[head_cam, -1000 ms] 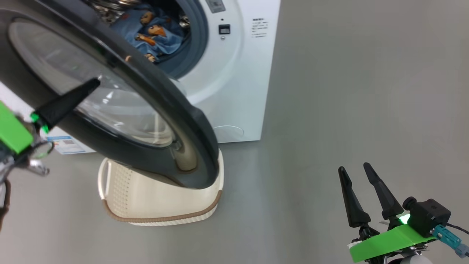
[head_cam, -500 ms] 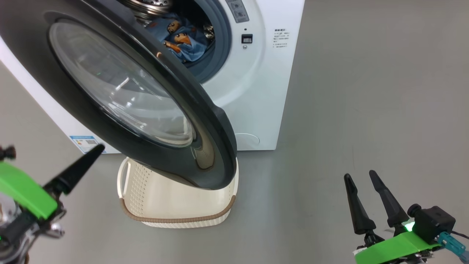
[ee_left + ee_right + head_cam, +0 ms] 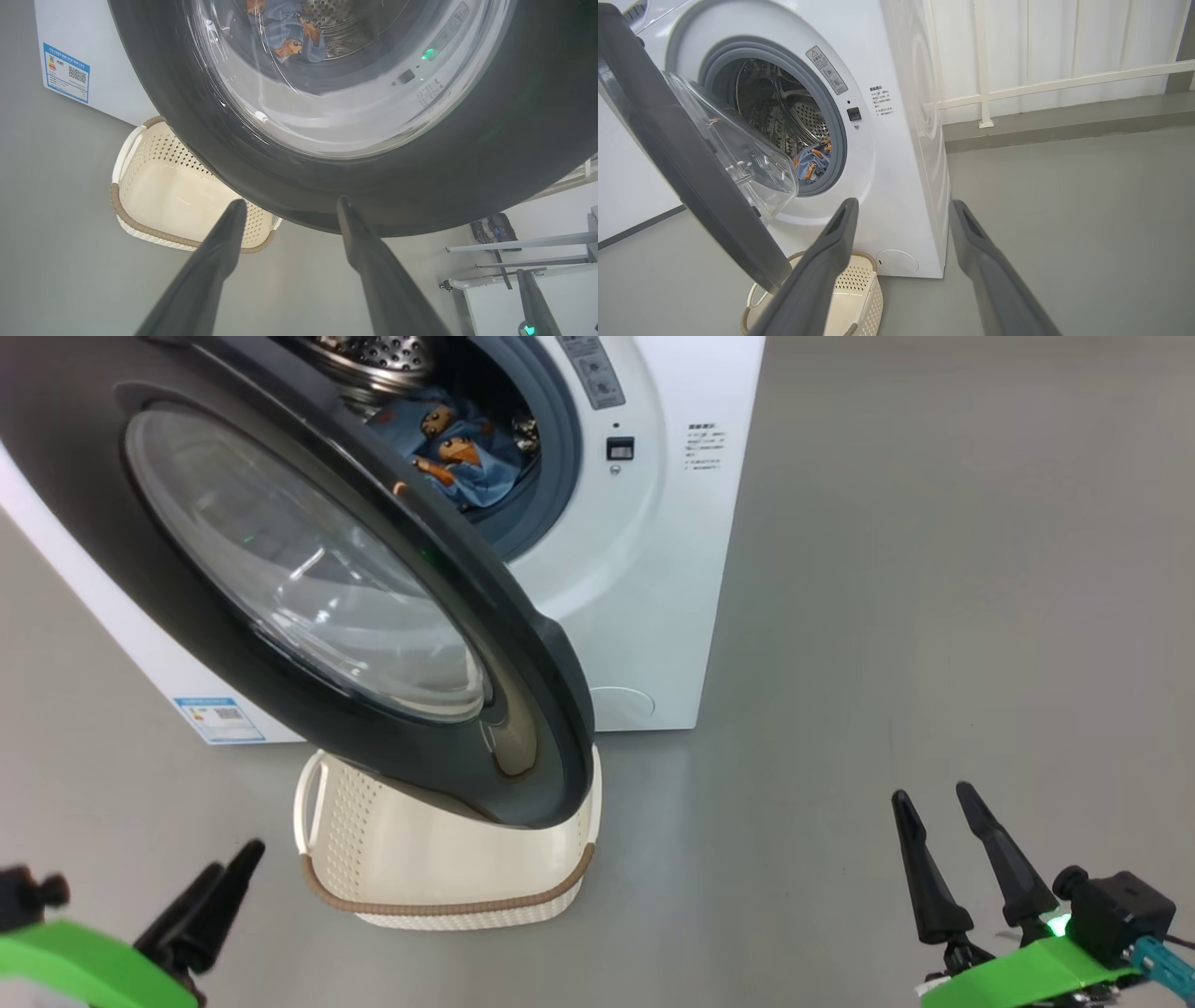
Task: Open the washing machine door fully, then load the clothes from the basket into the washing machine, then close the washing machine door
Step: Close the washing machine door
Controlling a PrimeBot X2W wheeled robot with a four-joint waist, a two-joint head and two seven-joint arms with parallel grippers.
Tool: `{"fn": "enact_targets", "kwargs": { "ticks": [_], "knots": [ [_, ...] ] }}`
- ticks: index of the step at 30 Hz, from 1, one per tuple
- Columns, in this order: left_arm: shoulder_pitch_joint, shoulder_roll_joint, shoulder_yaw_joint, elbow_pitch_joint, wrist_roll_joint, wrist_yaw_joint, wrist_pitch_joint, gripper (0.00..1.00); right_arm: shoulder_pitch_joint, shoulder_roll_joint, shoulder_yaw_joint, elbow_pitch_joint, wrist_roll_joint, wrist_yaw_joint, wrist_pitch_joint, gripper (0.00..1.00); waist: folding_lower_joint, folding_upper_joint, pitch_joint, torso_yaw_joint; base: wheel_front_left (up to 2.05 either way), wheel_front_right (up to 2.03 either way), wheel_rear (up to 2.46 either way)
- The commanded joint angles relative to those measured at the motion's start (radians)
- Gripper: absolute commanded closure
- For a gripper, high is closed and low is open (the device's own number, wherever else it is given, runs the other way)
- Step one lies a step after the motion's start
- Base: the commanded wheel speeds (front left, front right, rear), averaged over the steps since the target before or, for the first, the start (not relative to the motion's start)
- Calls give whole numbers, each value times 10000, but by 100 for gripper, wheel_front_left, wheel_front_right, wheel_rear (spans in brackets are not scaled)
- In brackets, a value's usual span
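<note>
**Hovering with both tools released, door standing out over the basket**

Nearest me, my left gripper (image 3: 290, 201) sits low on the left, its two dark fingers spread with nothing between them. My right gripper (image 3: 931, 791) sits low on the right, likewise spread and holding nothing. Both hang over the grey floor (image 3: 934, 616).

Just beyond them the basket (image 3: 439, 907) stands on the floor at the foot of the machine. It has cream perforated walls, a brown woven-look rim and one side handle showing. What I can see of its inside is bare cream plastic; the door hides the rest.

The washing machine door (image 3: 523, 644) stands partly swung out, its lower edge over the basket. It is a broad glossy black ring around a bulging clear glass bowl (image 3: 308, 588) that catches reflections.

Behind it the washing machine (image 3: 644, 569) is a white box with a blue-grey gasket (image 3: 555, 476) round its mouth and a blue label sticker (image 3: 217, 719) low on its front. The clothes (image 3: 457, 457), light blue with orange-brown cartoon faces, lie inside the perforated steel drum (image 3: 373, 355).
</note>
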Motion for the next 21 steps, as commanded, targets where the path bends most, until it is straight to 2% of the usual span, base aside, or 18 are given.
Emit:
{"fn": "enact_targets", "kwargs": {
  "ticks": [1,8,13,21],
  "knots": [
    [-149,513,284,-65,187,-54,-436,0,54,-134,184,-214,22,16,-48,0,0,0,-28,-69,0,0,0],
    [411,645,-632,802,893,-54,-2830,0,259,-225,123,-110,80,16,-48,0,0,0,-232,-377,0,0,0],
    [431,500,-847,1511,1715,-54,-3497,0,402,-315,24,20,108,16,-48,0,0,0,-372,-528,0,0,0],
    [741,-705,1180,1433,4710,-54,-3530,0,479,-432,-82,63,149,16,-48,0,0,0,-465,-686,0,0,0]
  ]
}}
